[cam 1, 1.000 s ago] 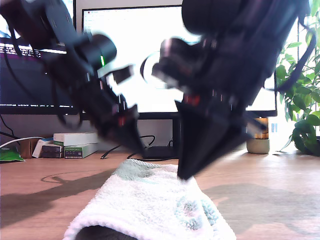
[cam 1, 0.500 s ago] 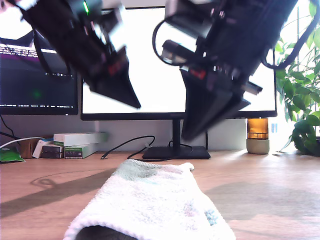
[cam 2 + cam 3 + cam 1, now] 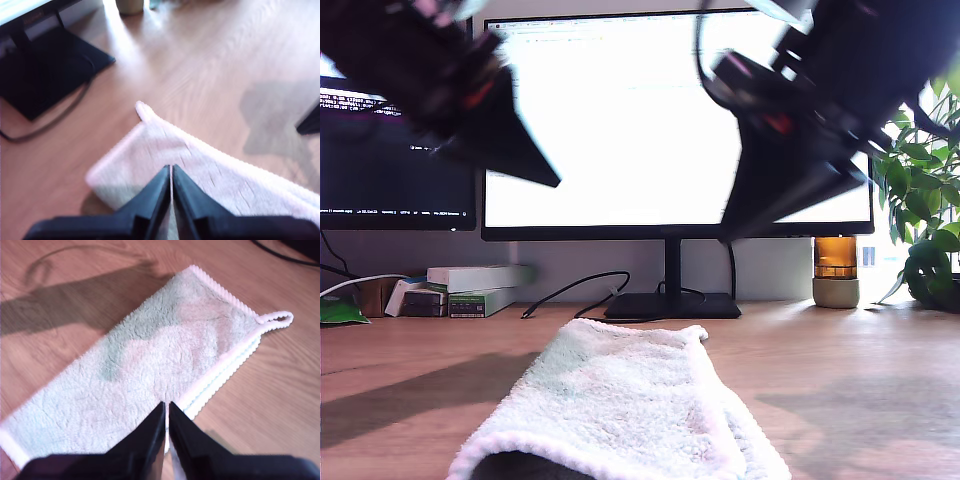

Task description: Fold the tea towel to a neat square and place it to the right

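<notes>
My first gripper (image 3: 171,170) has its jaws pressed together with only a hairline seam between them, and nothing is caught in that seam. Below and beyond the tips lies the tea towel (image 3: 200,170), clear of them, with its loop corner pointing away from the jaws toward the monitor stand (image 3: 45,65).

My second gripper (image 3: 166,407) is the same: jaws closed tip to tip, empty, hanging above the tea towel (image 3: 150,370). From here the cloth runs as a long folded strip ahead of the jaws, its ribbed hems stacked along one edge and the small hanging loop (image 3: 277,319) at the far corner.

In the exterior view both arms are raised and smeared by motion, so I cannot match either dark wedge to a particular gripper. The tea towel (image 3: 620,400) rests flat on the table (image 3: 840,390) beneath them, its near end cut off by the frame's lower edge. A dark hollow shows at that near fold; I cannot make out what it is.
</notes>
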